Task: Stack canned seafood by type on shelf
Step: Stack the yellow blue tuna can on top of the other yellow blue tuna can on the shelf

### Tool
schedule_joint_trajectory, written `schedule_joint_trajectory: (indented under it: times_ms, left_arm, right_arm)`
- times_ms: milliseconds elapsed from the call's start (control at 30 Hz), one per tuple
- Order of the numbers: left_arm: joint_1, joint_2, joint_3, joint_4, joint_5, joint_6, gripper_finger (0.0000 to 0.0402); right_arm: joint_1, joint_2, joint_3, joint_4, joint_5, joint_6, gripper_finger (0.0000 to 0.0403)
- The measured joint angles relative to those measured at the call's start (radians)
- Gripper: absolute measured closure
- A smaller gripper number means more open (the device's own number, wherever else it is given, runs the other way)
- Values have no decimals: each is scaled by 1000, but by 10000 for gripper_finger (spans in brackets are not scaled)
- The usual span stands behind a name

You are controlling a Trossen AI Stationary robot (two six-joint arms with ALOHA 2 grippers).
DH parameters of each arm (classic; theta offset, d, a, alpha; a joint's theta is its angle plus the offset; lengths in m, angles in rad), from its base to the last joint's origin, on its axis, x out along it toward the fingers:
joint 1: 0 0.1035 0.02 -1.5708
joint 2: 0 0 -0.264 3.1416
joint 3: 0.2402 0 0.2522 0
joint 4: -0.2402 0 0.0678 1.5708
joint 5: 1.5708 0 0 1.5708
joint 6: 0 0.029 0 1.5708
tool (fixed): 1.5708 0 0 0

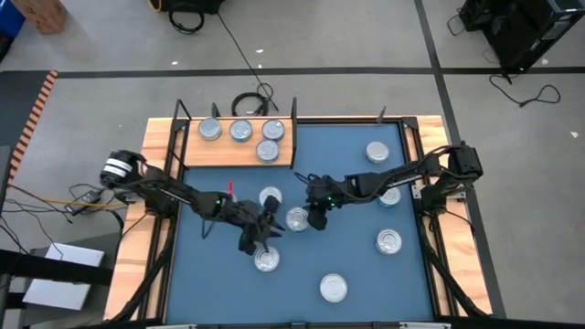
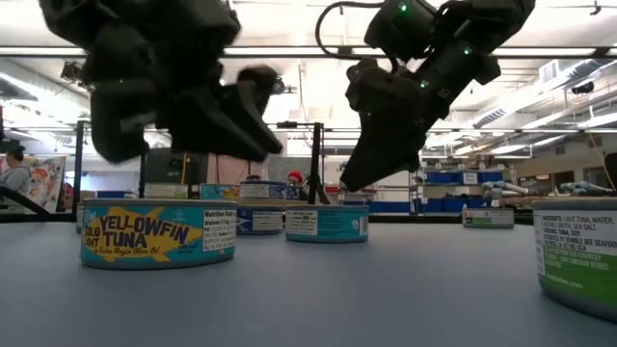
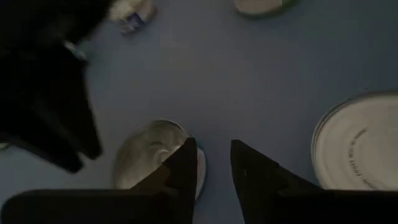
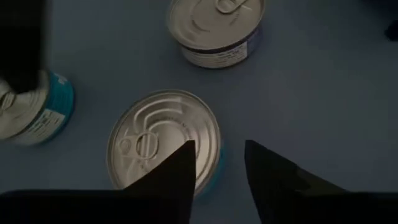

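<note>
Tuna tins lie scattered on the blue mat; four more sit on the wooden shelf at the table's far left corner. Both arms meet mid-mat. The right gripper hovers over one tin, fingers slightly parted and empty, the tin under the one finger. The left gripper hangs likewise, narrowly open, holding nothing, beside another tin.

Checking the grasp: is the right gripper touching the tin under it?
Apart. In the low view the right gripper hangs above the teal-labelled tin, with background showing between them.
</note>
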Motion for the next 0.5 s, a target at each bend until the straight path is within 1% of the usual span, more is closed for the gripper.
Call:
schedule_joint_trajectory:
  times_ms: [100,233,300,500]
  left_arm:
    - [-6,69,45,-18,-29,43,294]
    - [-11,128,83,-19,-158,91,293]
    - [-10,146,89,-22,-197,107,293]
    - [-3,174,94,-23,-206,118,293]
  right_arm:
    - [23,-13,0,-31,22,-25,246]
    - [57,-32,0,-88,97,-35,247]
    - [71,-36,0,-115,129,-44,247]
    - [93,-41,1,-133,146,-54,245]
